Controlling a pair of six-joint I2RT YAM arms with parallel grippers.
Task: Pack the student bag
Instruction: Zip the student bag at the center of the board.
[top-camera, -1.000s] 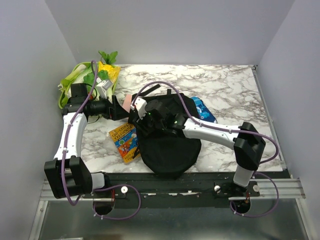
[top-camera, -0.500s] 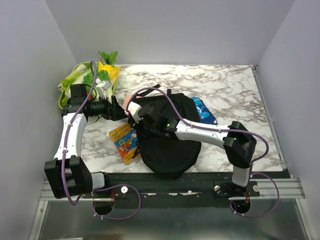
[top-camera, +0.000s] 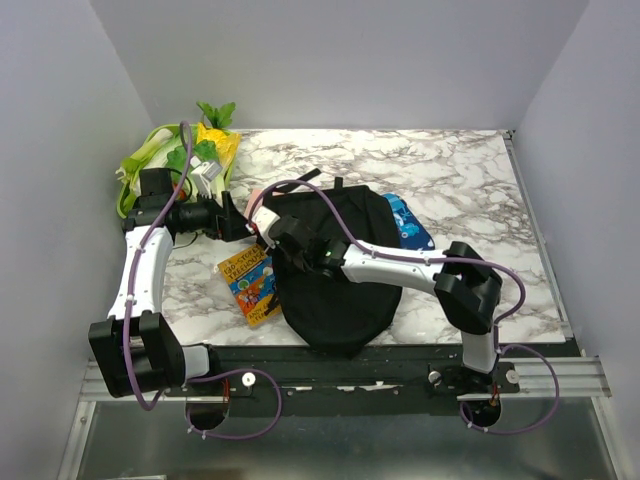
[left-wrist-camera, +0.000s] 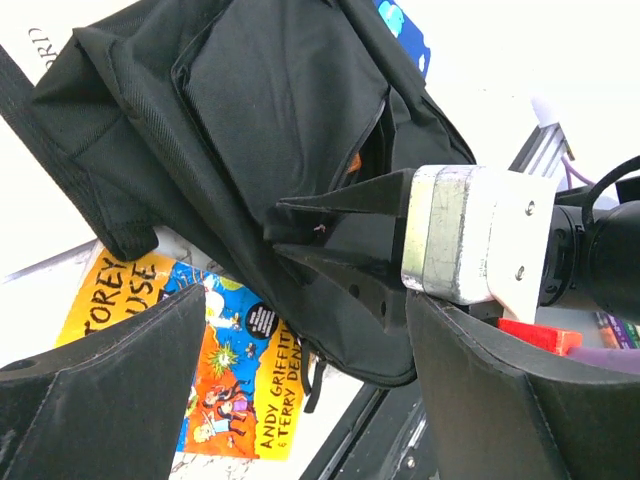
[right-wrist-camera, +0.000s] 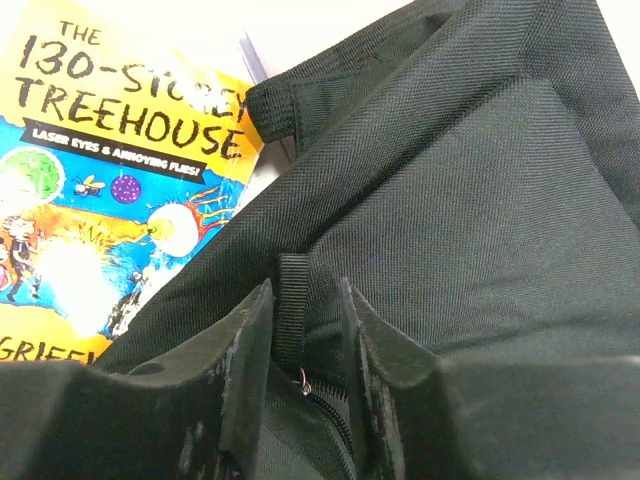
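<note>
The student bag (top-camera: 335, 270) is a floppy black backpack lying flat at the table's near middle; it also shows in the left wrist view (left-wrist-camera: 290, 110) and the right wrist view (right-wrist-camera: 480, 180). My right gripper (top-camera: 270, 232) rests on the bag's left upper edge. Its jaws (right-wrist-camera: 305, 290) are narrowly apart around a black zipper pull strap (right-wrist-camera: 291, 310); the strap lies against the left finger, with a gap to the right finger. My left gripper (top-camera: 232, 215) hovers just left of it, wide open and empty (left-wrist-camera: 308, 300). A colourful book (top-camera: 250, 285) lies partly under the bag's left edge.
A blue patterned glasses case (top-camera: 408, 222) lies by the bag's right side. A green and yellow pile of items (top-camera: 180, 160) sits at the back left corner. A pink item (top-camera: 257, 200) peeks out behind the grippers. Walls close in on three sides.
My right arm has reached further left across the bag, so its gripper is now at the bag's left upper edge. The left arm has hardly moved.
</note>
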